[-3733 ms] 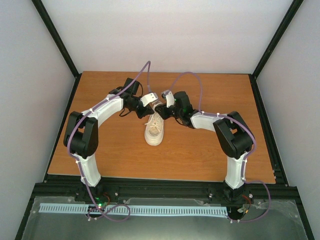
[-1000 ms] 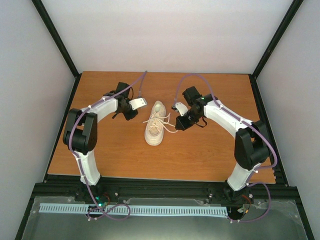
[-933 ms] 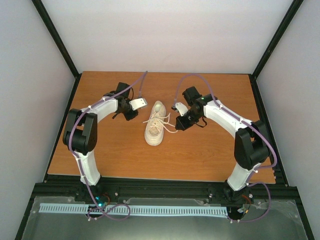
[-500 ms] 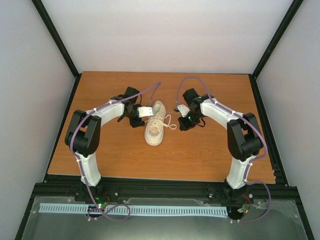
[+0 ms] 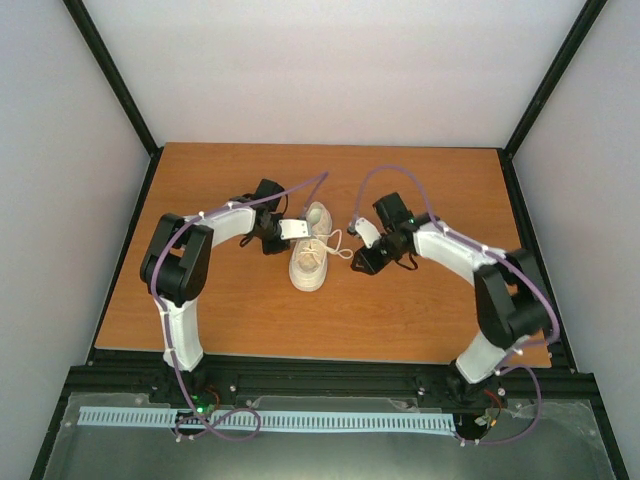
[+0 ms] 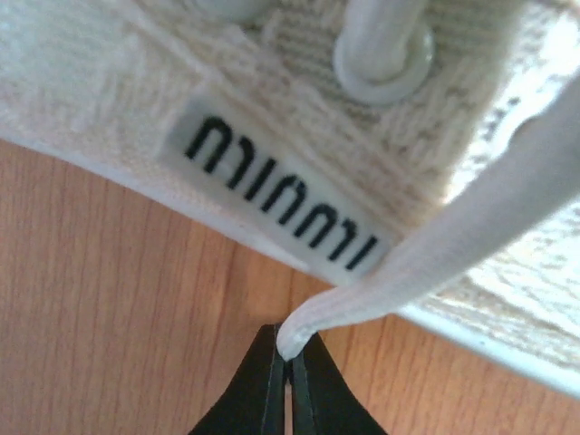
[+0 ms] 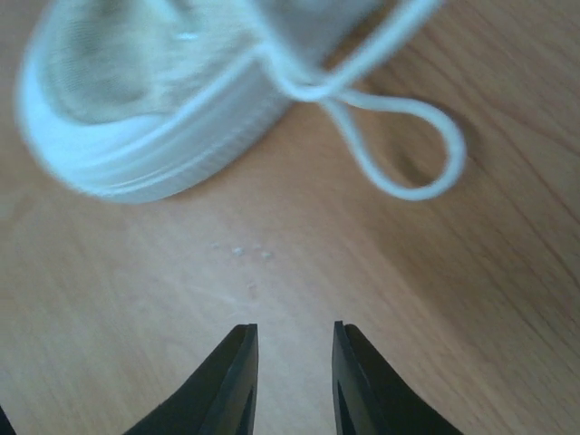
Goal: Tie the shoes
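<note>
top view: the sneaker [image 5: 308,258] sits central on the table [image 5: 430,315]; the left gripper [image 5: 298,230] has come in to its side. left wrist: it pinches a lace [image 6: 453,227] end. right wrist: the right gripper [image 7: 292,362], parted and empty, has dropped beside the loop [image 7: 456,145], likely its next grab.

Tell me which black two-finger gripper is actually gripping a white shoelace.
The left gripper: its fingertips are shut on the flat white lace end. The right gripper stands open above the wooden table, holding nothing.
</note>
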`<state>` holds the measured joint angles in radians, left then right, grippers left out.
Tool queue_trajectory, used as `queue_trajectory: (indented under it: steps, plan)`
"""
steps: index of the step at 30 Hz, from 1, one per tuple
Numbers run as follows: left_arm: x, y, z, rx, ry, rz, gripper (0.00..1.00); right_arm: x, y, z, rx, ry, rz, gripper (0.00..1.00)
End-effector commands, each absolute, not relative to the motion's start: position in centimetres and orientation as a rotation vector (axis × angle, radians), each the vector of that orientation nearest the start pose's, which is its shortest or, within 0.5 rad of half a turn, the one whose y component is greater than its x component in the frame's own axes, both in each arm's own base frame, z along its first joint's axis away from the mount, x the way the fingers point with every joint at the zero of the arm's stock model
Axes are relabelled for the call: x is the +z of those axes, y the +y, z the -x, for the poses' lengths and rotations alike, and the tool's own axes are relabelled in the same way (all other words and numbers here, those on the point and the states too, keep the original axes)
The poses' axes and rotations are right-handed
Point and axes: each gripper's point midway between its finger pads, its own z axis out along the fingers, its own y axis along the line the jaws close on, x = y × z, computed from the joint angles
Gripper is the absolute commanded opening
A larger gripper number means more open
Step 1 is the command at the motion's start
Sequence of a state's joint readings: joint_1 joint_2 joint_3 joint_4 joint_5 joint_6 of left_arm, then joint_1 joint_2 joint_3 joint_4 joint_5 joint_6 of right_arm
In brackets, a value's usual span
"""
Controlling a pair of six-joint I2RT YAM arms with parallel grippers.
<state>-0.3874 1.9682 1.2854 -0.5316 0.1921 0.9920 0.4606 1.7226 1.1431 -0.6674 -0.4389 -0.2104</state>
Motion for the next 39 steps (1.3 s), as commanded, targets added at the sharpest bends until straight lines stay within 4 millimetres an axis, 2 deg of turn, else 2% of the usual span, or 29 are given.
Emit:
queue_trajectory:
  steps: [1, 2, 4, 6, 11, 18, 22, 26, 31, 39]
  plan:
    - [4.2, -20.3, -38.7, -0.169, 2.060, -1.746, 0.01, 13.1, 27.8, -29.0, 0.738, 2.041, 1.269, 0.26]
    - [4.6, -20.4, -38.7, -0.177, 2.063, -1.724, 0.01, 13.1, 28.7, -28.0, 0.726, 1.938, 1.351, 0.28]
    - [5.4, -20.5, -39.1, -0.188, 2.076, -1.672, 0.01, 11.8, 29.8, -26.1, 0.649, 1.744, 1.535, 0.29]
    - [5.9, -20.6, -39.7, -0.193, 2.095, -1.622, 0.01, 10.0, 30.2, -25.4, 0.558, 1.629, 1.665, 0.29]
    - [6.5, -20.3, -40.9, -0.148, 2.144, -1.541, 0.01, 6.9, 29.1, -29.2, 0.271, 1.687, 1.773, 0.30]
    - [7.0, -20.4, -40.8, -0.155, 2.144, -1.528, 0.01, 3.5, 28.8, -33.6, 0.021, 1.678, 1.805, 0.34]
    - [7.0, -20.4, -40.4, -0.176, 2.143, -1.539, 0.01, 3.7, 28.6, -34.8, -0.032, 1.675, 1.760, 0.34]
    - [7.2, -20.5, -40.3, -0.185, 2.136, -1.548, 0.01, 4.0, 28.1, -35.2, -0.036, 1.677, 1.727, 0.34]
    - [7.4, -20.6, -40.2, -0.185, 2.130, -1.552, 0.01, 3.6, 27.0, -35.7, -0.053, 1.706, 1.696, 0.34]
    - [7.5, -20.8, -40.3, -0.204, 2.136, -1.550, 0.01, 4.4, 29.1, -37.0, 0.008, 1.647, 1.662, 0.35]
